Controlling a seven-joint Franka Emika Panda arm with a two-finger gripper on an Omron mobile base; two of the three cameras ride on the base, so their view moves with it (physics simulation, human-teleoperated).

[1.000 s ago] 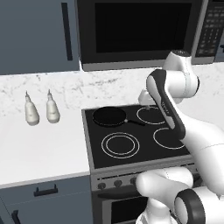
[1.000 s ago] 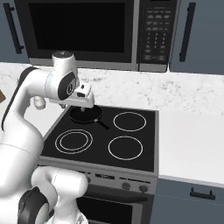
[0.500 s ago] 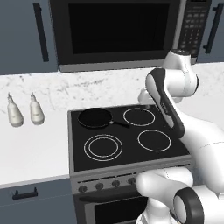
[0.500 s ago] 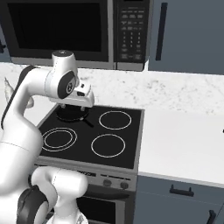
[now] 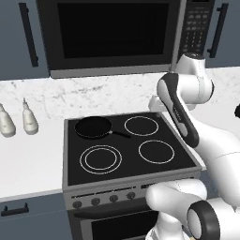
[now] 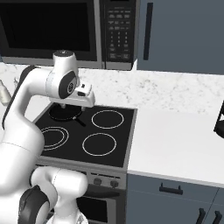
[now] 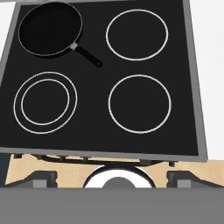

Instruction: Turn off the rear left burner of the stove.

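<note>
White marbled counter is sliding sideways through both base views compared with a moment ago, while the arm is keeping the same raised pose, so the base is driving and nothing on the stove (image 5: 126, 164) is itself moving. The range is now sitting closer to the centre ahead of the robot. The rear left burner (image 7: 30, 11) is lying under the black frying pan (image 7: 50, 28), in the back left corner of the glass. The knobs (image 5: 104, 200) are lined along the front panel, well below the hand. The gripper (image 7: 117, 177) is hovering high over the cooktop; its fingers are spread open. The reach down to the knobs is not yet begun.
</note>
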